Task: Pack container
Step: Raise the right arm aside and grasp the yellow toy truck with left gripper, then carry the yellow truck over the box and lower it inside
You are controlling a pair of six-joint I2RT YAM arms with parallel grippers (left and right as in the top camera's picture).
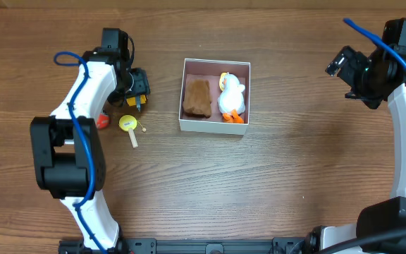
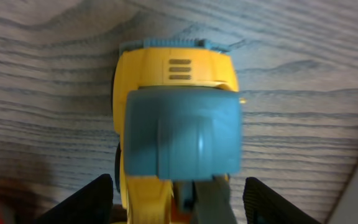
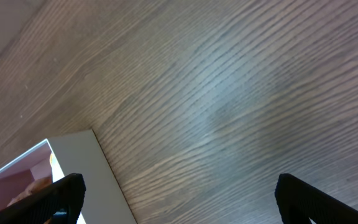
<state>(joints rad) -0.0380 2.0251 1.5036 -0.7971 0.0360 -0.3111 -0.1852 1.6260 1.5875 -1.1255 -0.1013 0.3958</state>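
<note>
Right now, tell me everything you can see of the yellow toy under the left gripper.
The yellow toy looks like hard plastic: yellow body with vent slots, a big grey-blue block on top, a ridged blue edge at one end. It rests on the wooden table, left of the container, between the left gripper's open fingers; contact unclear.

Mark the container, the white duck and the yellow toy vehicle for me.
container (image 1: pixel 210 128): overhead view, on its white outer wall at the lower edge.
white duck (image 1: pixel 231 95): overhead view, on its body.
yellow toy vehicle (image 2: pixel 179 68): left wrist view, on its yellow top panel.
</note>
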